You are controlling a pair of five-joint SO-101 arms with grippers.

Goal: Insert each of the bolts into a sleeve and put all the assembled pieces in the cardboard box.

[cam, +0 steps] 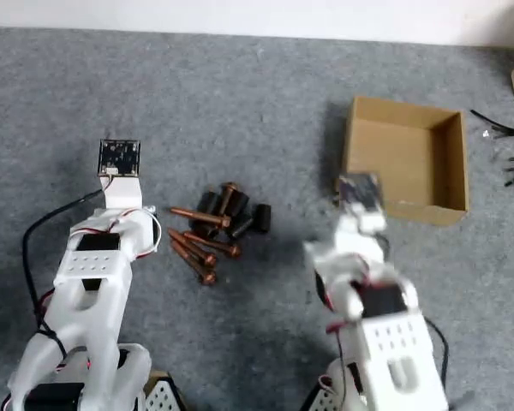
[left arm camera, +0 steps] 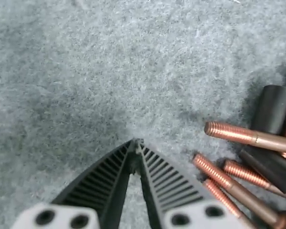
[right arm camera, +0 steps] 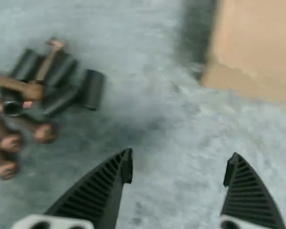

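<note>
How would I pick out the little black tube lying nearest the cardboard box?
Find the cardboard box on the grey table, then look to the pile of copper bolts and black sleeves beside it. The sleeve on the pile's box-side edge is the one: it lies slightly apart, with no bolt across it.

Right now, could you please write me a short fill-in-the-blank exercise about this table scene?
The left claw is ___.
The right claw is ___.
The brown cardboard box holds ___ assembled pieces.
The copper-coloured metal bolts lie piled with ___ cylindrical sleeves.
Missing words: shut; open; no; black.
</note>
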